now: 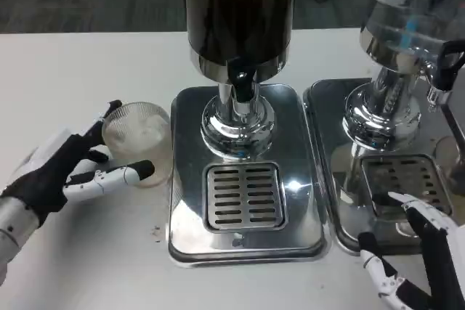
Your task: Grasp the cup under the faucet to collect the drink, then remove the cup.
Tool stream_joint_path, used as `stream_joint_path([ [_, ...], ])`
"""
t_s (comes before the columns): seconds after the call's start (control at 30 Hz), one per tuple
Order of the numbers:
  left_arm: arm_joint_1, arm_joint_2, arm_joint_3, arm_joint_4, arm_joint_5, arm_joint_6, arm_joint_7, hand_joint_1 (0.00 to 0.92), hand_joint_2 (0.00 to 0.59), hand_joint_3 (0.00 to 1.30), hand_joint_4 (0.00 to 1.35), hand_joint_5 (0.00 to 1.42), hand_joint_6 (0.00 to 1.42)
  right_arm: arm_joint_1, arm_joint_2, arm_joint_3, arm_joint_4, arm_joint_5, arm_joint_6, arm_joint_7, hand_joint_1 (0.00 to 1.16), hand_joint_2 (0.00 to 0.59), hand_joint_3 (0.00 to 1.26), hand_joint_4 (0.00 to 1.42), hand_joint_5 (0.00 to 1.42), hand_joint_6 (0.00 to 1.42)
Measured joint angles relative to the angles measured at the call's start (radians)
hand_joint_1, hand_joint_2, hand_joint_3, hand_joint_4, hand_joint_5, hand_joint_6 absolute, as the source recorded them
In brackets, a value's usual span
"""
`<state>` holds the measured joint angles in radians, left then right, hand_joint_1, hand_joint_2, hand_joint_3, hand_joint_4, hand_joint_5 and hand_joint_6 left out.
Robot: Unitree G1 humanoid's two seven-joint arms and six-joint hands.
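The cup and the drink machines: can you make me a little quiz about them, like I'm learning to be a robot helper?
1. True or false: the cup stands on the drain grille under the dark dispenser's faucet.
2. Which hand has its fingers around the cup? A) left hand B) right hand
3. Fill in: the cup stands on the white ____, beside the steel tray.

Key: 1 false, it stands off the tray, to the picture's left. 2 A. 3 table.
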<state>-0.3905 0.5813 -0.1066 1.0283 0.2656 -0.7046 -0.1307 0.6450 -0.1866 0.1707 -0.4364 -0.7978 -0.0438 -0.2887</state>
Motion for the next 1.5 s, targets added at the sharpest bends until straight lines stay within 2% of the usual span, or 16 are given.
stream_joint_path([
  [0.3,0.000,-0.010,-0.020,-0.023,0.027,0.035,0.056,0.261,0.017,0.00,0.14,0.28,0.38,0.004,0.008,0.000,0.000,0.000,0.000,0.000,0.46,0.404,0.33,0.23,0.22,0.34],
  [0.53,0.000,-0.030,-0.028,-0.033,0.042,0.042,0.105,0.261,0.022,0.07,0.22,0.35,0.49,0.009,0.014,0.000,0.000,0.000,0.000,0.000,0.46,0.404,0.33,0.23,0.22,0.34],
  [0.73,0.000,-0.040,-0.031,-0.038,0.055,0.040,0.126,0.272,0.038,0.19,0.28,0.43,0.69,0.009,0.015,0.000,0.000,-0.002,0.000,0.000,0.46,0.404,0.33,0.23,0.22,0.35],
  [1.03,0.004,-0.046,-0.040,-0.028,0.063,-0.045,0.137,0.282,0.054,0.27,0.35,0.52,0.92,0.006,0.016,-0.001,0.002,-0.001,0.000,-0.004,0.44,0.404,0.33,0.23,0.22,0.36],
  [1.3,0.004,-0.052,-0.051,-0.010,0.090,-0.103,0.195,0.314,0.079,0.41,0.52,0.72,1.16,0.008,0.018,-0.001,0.004,0.000,-0.001,-0.011,0.41,0.394,0.33,0.23,0.23,0.37],
  [1.5,0.004,-0.057,-0.058,0.002,0.105,-0.120,0.238,0.316,0.085,0.43,0.55,0.76,1.23,0.008,0.017,-0.001,0.004,0.000,-0.002,-0.012,0.40,0.396,0.33,0.23,0.23,0.37],
])
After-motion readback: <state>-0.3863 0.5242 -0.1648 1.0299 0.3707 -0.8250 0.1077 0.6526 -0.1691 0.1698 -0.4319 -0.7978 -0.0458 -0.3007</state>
